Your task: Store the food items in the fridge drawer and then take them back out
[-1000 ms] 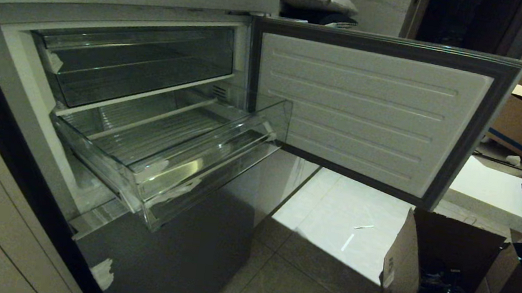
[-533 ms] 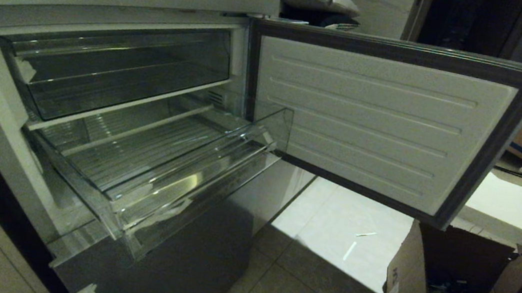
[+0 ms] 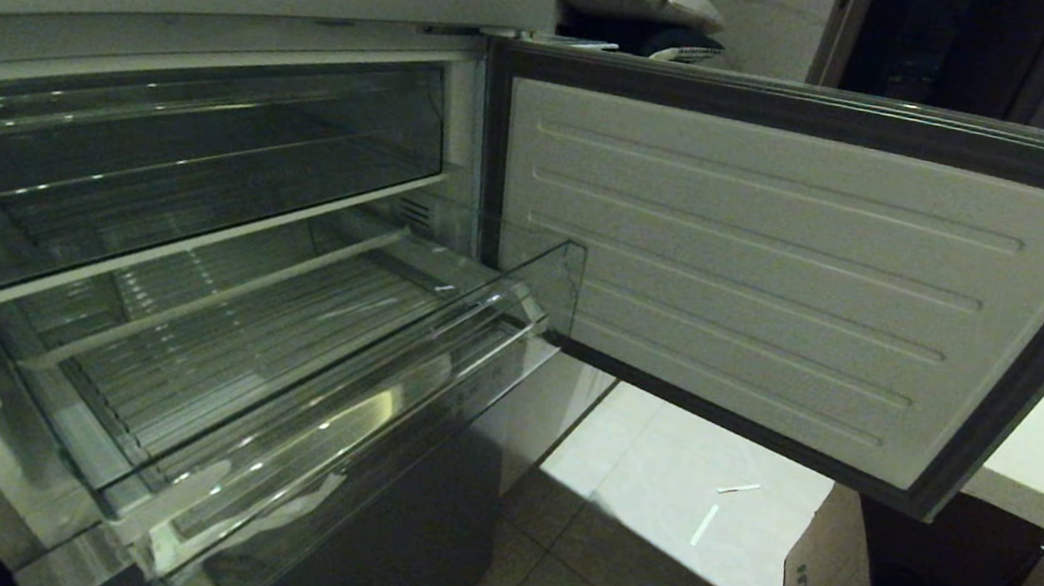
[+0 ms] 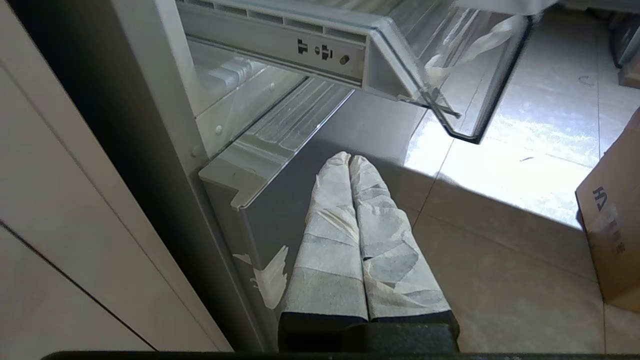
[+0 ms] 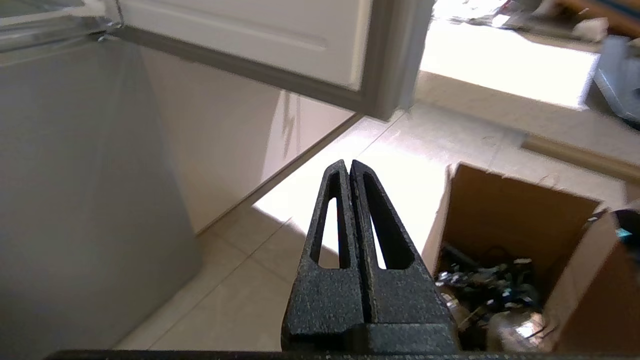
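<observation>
Left gripper (image 4: 350, 159): white-wrapped fingers (image 4: 330, 235) pressed together, nothing between them. It hangs low in front of the grey steel lower door panel (image 4: 300, 170), below the drawer's underside. Right gripper (image 5: 349, 165): black fingers (image 5: 385, 235) closed tip to tip, empty, over the tiled floor (image 5: 400, 150) beside an open cardboard box (image 5: 500, 210). Neither arm shows in the head view.

Fridge drawer (image 3: 288, 383): pulled well out, clear front wall toward us, ribbed floor bare. We see nothing in it. The shallower clear tray (image 3: 177, 157) above sits pushed in and also looks empty. The fridge door (image 3: 768, 265) stands swung wide to the right, past the drawer's right front corner.

Food item: not in any current view, so we cannot say where it lies. The cardboard box holds dark cables and clutter, nothing we can read as food.

Judgement: storing has not begun, and the step in hand looks like lining up on the open drawer. Doing it well means standing square to the drawer's front edge, keeping the low grippers clear of its overhanging lip and the door's bottom corner, and locating the item before any reach.
</observation>
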### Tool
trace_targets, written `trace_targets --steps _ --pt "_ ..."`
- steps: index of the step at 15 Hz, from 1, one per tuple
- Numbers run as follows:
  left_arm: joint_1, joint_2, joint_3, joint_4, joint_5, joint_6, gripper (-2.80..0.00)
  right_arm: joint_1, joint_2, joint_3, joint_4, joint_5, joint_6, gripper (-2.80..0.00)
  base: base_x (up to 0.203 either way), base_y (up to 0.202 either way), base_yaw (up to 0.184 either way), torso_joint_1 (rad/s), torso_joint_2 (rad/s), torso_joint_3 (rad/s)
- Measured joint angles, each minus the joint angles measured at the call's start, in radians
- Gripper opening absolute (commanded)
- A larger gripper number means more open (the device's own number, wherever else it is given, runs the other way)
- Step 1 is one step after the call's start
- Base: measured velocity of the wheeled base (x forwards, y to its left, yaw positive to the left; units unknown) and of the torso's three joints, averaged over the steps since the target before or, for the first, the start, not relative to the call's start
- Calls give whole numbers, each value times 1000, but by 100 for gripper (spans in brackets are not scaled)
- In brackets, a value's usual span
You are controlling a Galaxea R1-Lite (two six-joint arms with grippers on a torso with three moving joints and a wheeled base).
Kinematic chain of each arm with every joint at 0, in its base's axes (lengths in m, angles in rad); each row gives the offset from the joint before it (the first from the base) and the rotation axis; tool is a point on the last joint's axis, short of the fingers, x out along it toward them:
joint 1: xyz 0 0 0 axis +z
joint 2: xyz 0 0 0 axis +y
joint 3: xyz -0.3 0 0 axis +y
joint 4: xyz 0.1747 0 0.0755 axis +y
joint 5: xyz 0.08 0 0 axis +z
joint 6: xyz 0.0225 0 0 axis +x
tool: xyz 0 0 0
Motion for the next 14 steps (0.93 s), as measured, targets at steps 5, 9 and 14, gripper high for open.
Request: trace_targets --steps 5,9,14 --pt "0 0 0 0 0 0 -280 0 2 -2 21 -23 8 -280 0 0 0 0 0 0" --pt "0 0 0 0 0 0 -280 0 122 -141 87 -134 63 -280 0 0 0 0 0 0" --pt "0 0 0 0 0 -1 -280 -169 392 -299 88 -192 236 -280 0 0 0 0 0 0"
